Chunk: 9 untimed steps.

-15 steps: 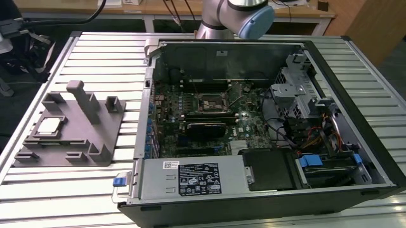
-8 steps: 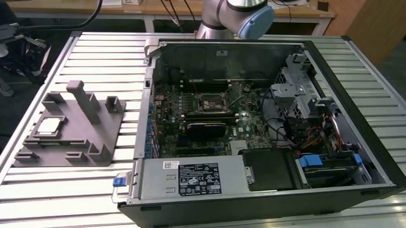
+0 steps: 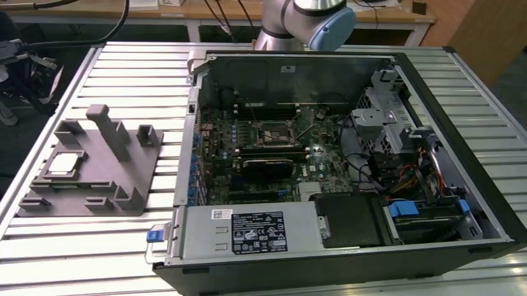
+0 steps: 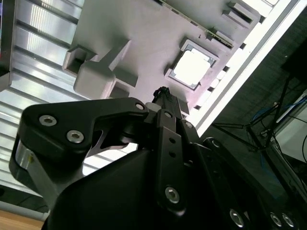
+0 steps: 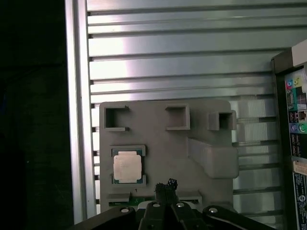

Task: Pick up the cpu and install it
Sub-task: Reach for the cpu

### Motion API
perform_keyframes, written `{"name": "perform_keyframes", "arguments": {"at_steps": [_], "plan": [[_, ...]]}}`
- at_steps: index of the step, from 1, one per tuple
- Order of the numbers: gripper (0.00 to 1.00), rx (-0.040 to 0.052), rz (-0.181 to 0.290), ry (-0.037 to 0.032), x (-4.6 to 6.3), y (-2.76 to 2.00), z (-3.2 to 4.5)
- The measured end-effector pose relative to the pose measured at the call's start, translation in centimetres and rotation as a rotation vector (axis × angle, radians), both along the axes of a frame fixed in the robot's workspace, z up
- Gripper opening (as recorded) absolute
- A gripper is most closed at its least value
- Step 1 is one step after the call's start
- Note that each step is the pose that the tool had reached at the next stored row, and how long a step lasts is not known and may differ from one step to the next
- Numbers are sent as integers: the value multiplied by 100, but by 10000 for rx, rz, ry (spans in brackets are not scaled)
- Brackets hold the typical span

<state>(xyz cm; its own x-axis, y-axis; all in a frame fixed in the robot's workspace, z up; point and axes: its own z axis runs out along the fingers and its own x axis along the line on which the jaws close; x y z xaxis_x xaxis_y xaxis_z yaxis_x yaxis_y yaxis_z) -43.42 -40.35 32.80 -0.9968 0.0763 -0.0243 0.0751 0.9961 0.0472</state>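
One cpu [image 5: 127,167] lies flat in its pocket on the grey fixture [image 5: 163,153]. My pincer [image 5: 166,184] hovers above, tips pressed together, empty. I judge a good pick needs them spread, centred squarely, and gripping the chip's rim.

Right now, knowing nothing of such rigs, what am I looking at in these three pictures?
The grey jointed tube in the exterior view is a robot arm. That picture comes from a camera standing off the arm. The other two cameras ride near its wrist and look past its end effector, the black pincer, whose fingers are together and hold nothing. On the slatted metal table sits a grey fixture, a holder with pockets. The cpu, a small silvery square chip, rests in one pocket, near the end effector's tip in both wrist views. Beside the fixture lies an open computer case.
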Motion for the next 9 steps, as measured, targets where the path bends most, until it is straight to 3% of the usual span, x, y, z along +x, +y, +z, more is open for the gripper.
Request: {"name": "perform_keyframes", "arguments": {"at_steps": [9], "plan": [[11, 0, -1, 2, -42, -14, -148]]}}
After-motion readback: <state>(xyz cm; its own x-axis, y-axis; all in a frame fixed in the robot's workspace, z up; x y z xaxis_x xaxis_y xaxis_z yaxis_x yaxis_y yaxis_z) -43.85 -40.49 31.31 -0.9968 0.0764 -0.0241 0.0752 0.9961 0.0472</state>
